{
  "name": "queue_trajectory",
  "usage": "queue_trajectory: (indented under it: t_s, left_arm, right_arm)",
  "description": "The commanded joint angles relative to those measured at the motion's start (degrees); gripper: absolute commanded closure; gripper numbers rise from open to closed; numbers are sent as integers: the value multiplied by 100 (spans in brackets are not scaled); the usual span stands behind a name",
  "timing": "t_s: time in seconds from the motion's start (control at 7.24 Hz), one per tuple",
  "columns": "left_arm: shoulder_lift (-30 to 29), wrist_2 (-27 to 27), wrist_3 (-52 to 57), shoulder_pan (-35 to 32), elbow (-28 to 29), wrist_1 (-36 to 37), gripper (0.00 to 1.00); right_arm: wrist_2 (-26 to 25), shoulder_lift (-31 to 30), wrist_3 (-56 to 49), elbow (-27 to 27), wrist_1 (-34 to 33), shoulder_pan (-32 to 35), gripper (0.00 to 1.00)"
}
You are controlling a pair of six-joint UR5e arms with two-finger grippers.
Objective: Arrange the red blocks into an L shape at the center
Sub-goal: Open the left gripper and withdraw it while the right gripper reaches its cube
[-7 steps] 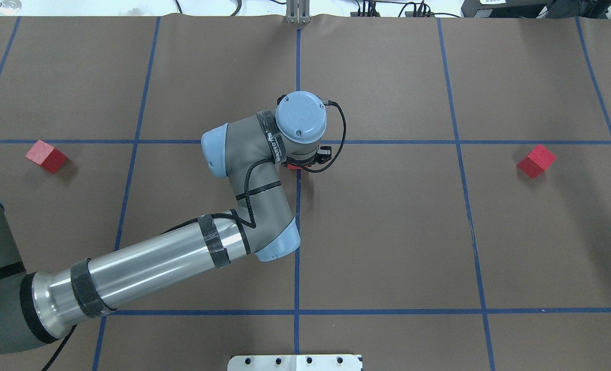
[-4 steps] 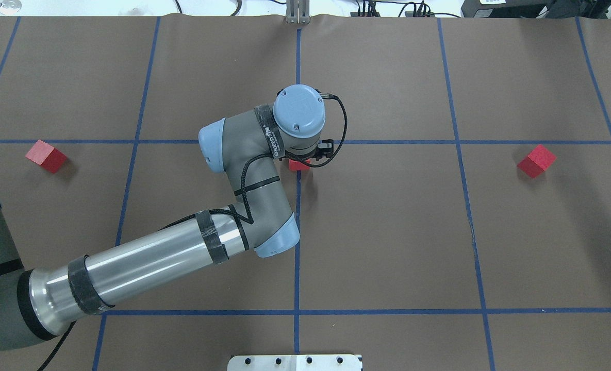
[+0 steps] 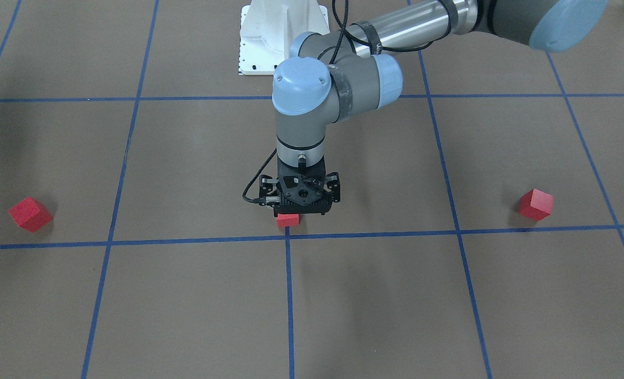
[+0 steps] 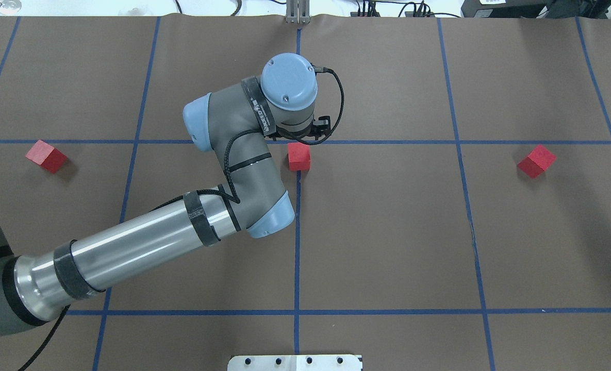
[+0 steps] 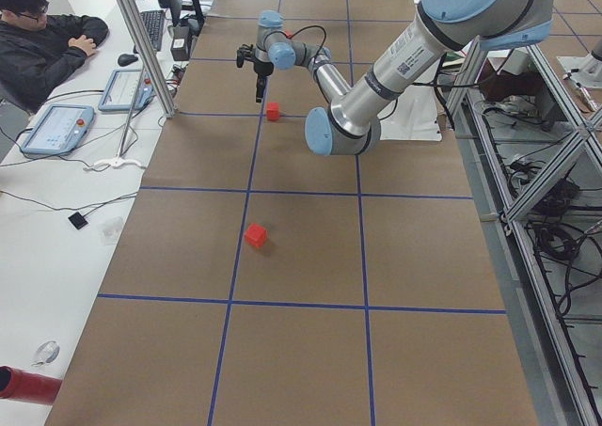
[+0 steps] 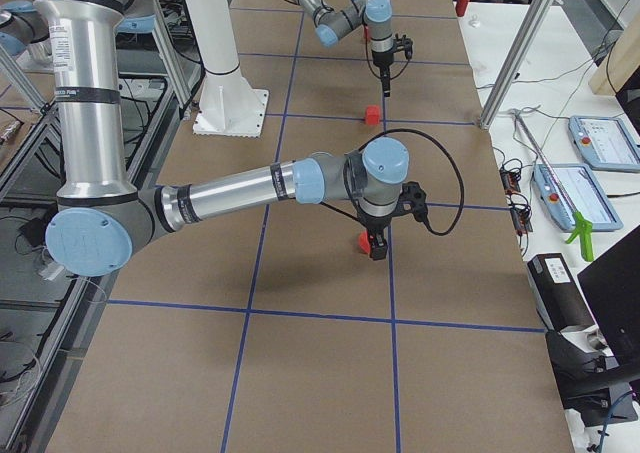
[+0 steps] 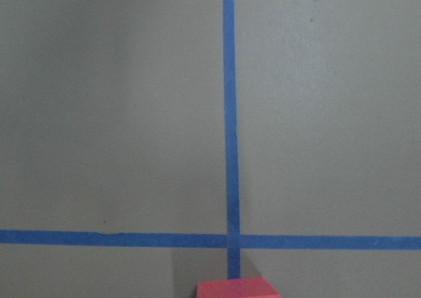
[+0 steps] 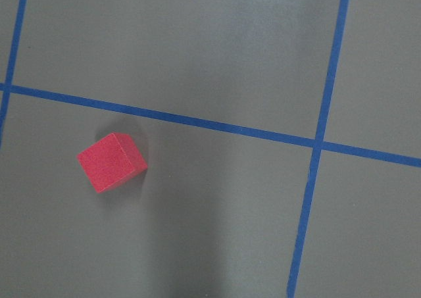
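Observation:
Three red blocks lie on the brown table. One sits at the centre grid crossing, also seen in the front view and at the bottom edge of the left wrist view. One is at the left. One is at the right, also in the right wrist view. My left gripper hangs open and empty just above and beyond the centre block. My right gripper shows only in the exterior right view, high over the right block; I cannot tell its state.
Blue tape lines divide the table into large squares. The white robot base plate is at the near edge. A metal post stands at the far edge. An operator sits beside the table.
My left gripper has let go of the centre block, risen and drifted toward the far edge. The block now lies uncovered at the crossing. The two outer blocks have not moved.

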Motion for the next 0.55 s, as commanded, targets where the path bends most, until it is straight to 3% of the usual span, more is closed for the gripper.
queue_trajectory:
  t_s: [0.0, 0.14, 0.41]
  left_arm:
    - [1045, -775, 898, -929, -1609, 625, 0]
    - [1721, -1126, 1398, -1420, -2130, 617, 0]
    - [2743, -1340, 2488, -1959, -2730, 617, 0]
  right_arm:
    - [-448, 101, 277, 97, 884, -1083, 1]
    - [-659, 179, 278, -278, 1683, -1463, 1]
    - [-837, 258, 296, -1103, 2855, -1799, 1]
